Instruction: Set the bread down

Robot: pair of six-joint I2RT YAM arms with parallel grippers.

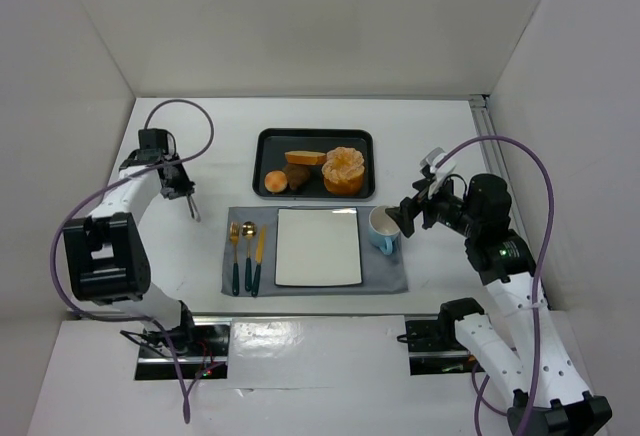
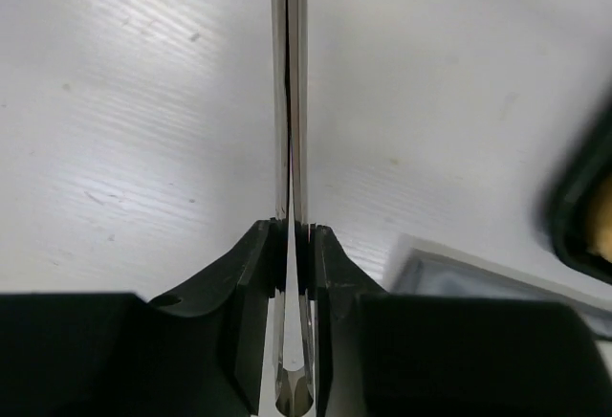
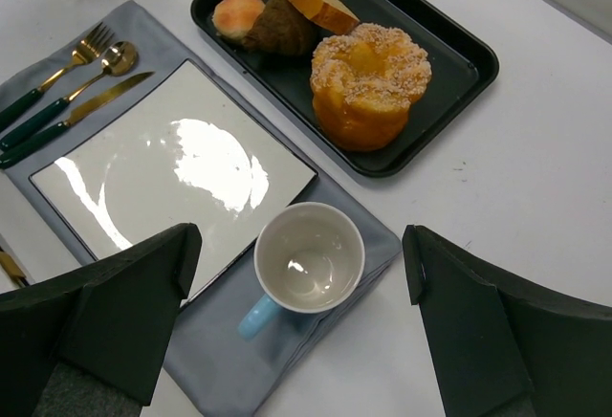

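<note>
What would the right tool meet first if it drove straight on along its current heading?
Likely the light-blue cup with white interior: it sits centred directly ahead of the open right tool. Depth to it is unclear.

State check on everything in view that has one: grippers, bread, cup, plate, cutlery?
left gripper: shut on thin metal tool
right gripper: open, holding nothing
bread: upright on black tray, not gripped
cup: upright, empty
plate: empty, on grey mat
cutlery: lying on the mat, beside the plate
</note>
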